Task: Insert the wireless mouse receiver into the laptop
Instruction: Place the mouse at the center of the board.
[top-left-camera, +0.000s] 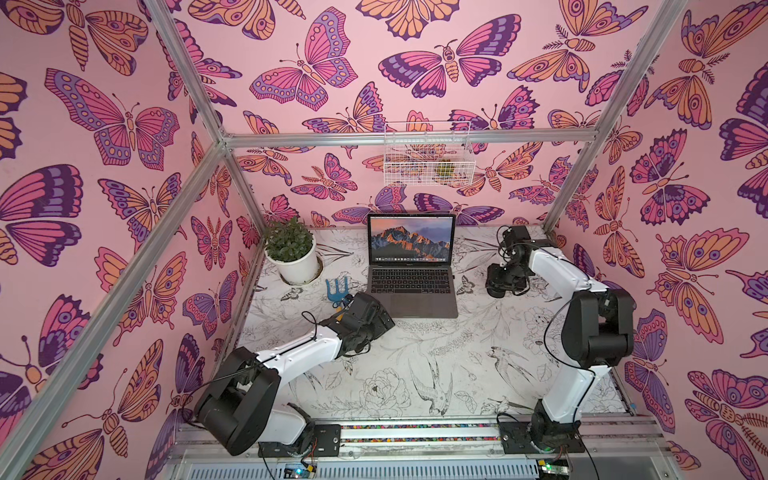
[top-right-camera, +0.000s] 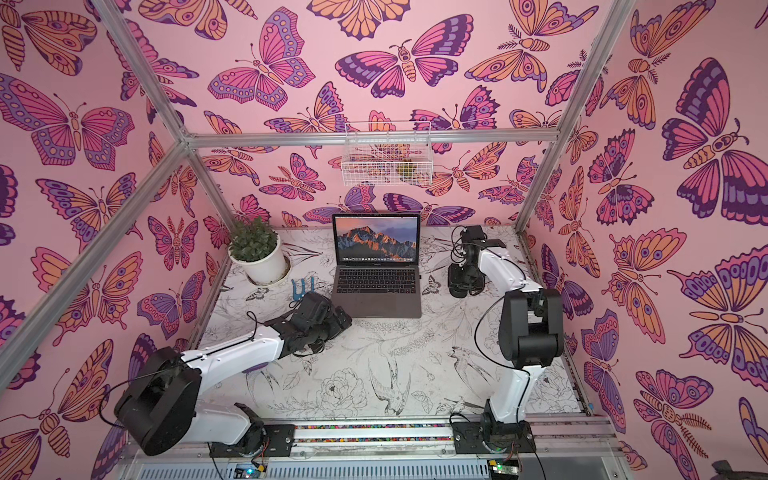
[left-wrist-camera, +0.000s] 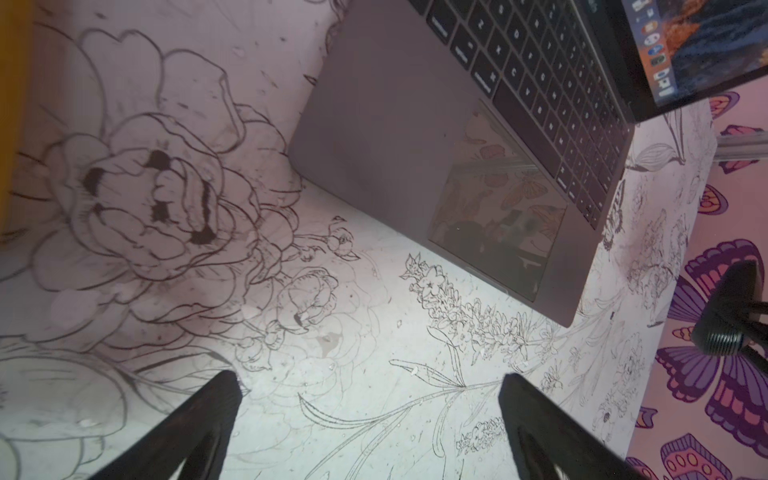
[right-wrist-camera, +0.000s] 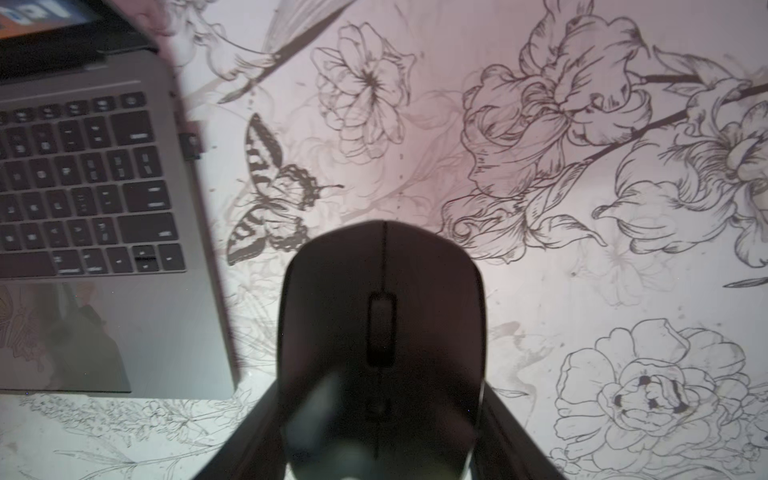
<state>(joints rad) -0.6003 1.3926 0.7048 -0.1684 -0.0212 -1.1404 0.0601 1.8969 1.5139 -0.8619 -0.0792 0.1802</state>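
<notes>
In both top views the laptop (top-left-camera: 411, 286) stands open mid-table, with a potted plant (top-left-camera: 291, 253) and a blue hand fork (top-left-camera: 337, 291) to its left.

In the left wrist view, your left gripper (left-wrist-camera: 370, 376) hangs spread wide and empty over the table (left-wrist-camera: 374, 332), near the laptop's front corner. A careless drop could knock the palm rest.

In the right wrist view, your right gripper (right-wrist-camera: 380, 388) clamps the wireless mouse (right-wrist-camera: 380, 291). The receiver (right-wrist-camera: 191, 145) looks already seated in the laptop's side port. Swing the mouse that way and you may strike it loose.
</notes>
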